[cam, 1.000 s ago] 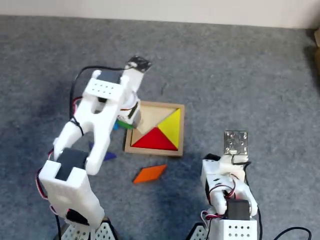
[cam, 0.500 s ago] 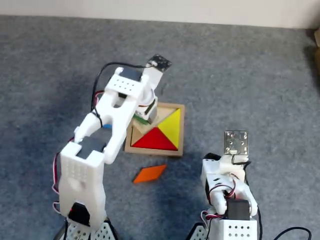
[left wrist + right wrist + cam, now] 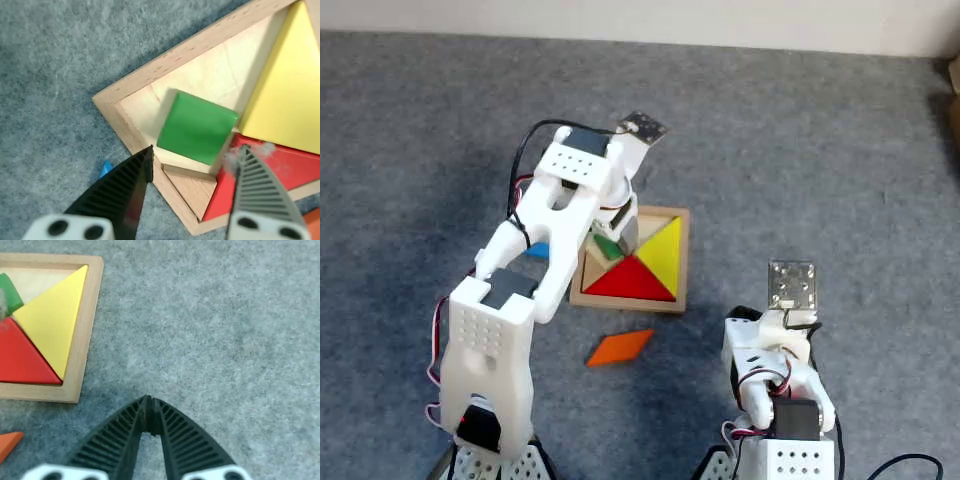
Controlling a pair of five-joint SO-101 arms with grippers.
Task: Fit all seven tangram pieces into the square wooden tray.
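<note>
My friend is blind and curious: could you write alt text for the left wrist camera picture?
A green square lies in the wooden tray, beside a yellow triangle and a red triangle. The open pincer frames it with its two fingers.

Tray (image 3: 190, 50): pale bare wood with visible grain, smooth and matt. Green square (image 3: 197, 127), yellow triangle (image 3: 285, 85) and red triangle (image 3: 630, 280): smooth, evenly coloured faces that looked painted, matt with a faint sheen. Orange piece (image 3: 618, 347): the same flat finish. Table covering (image 3: 800, 130): grey cloth, rough and fuzzy, with a short pile. Left arm (image 3: 560, 215): white matt plastic shells. Left gripper (image 3: 195, 152) and right gripper (image 3: 149, 402): ribbed plastic fingers, mostly black, dull.
</note>
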